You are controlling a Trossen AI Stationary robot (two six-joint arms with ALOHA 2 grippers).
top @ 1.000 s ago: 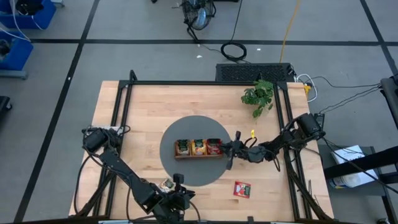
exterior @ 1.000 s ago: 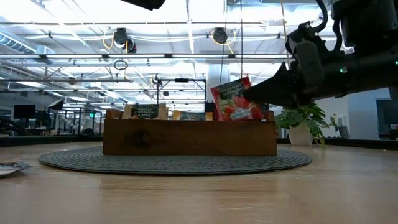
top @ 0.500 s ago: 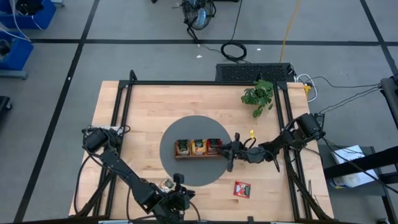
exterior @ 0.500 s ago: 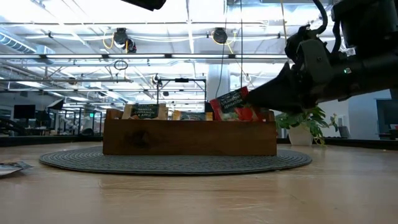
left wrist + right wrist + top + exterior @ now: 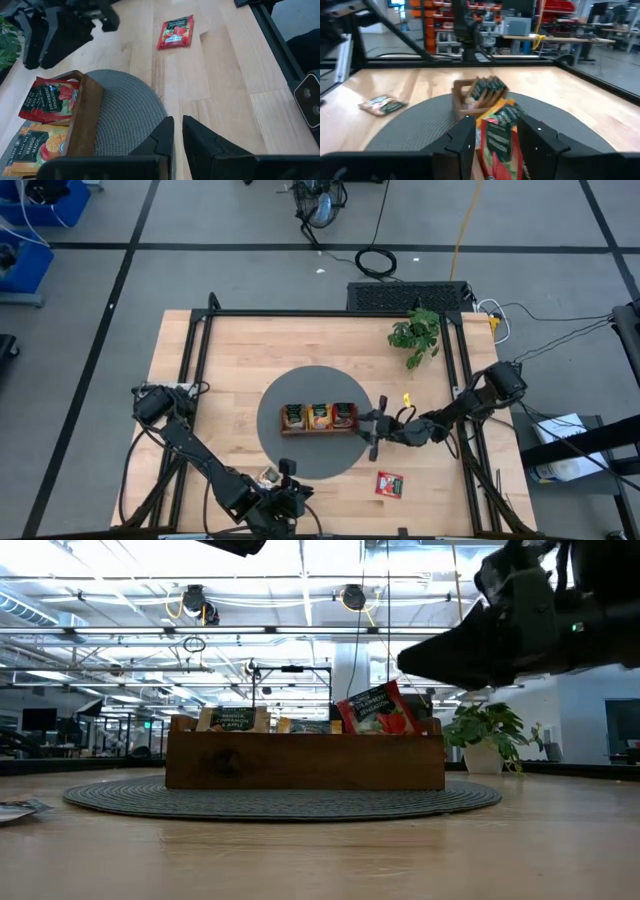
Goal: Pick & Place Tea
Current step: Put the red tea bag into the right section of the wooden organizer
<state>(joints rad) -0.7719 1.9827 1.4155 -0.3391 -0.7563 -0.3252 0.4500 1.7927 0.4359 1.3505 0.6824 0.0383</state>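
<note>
A brown wooden tray point(image 5: 320, 418) with three compartments stands on a round grey mat point(image 5: 300, 460). Tea sachets stand in it: tan-and-green point(image 5: 293, 415), orange point(image 5: 319, 416) and red point(image 5: 343, 415). The front red sachet point(image 5: 375, 708) leans tilted in the right compartment, its top above the rim. My right gripper point(image 5: 368, 430) hovers open above and to the right of it point(image 5: 405, 658). One red sachet point(image 5: 389, 483) lies flat on the table's near right. Another sachet point(image 5: 267, 476) lies by my left gripper point(image 5: 289, 472), which is shut and empty point(image 5: 176, 131) near the front edge.
A small potted plant point(image 5: 415, 335) stands at the far right of the table. Black frame rails point(image 5: 200, 350) run along the table's left, far and right sides. Bare wood lies between the mat and the near right corner.
My right gripper has opened and let go of the red sachet, which has dropped into the tray's right compartment and now leans tilted there. The gripper has then risen and drawn back a little toward the table's right edge.
</note>
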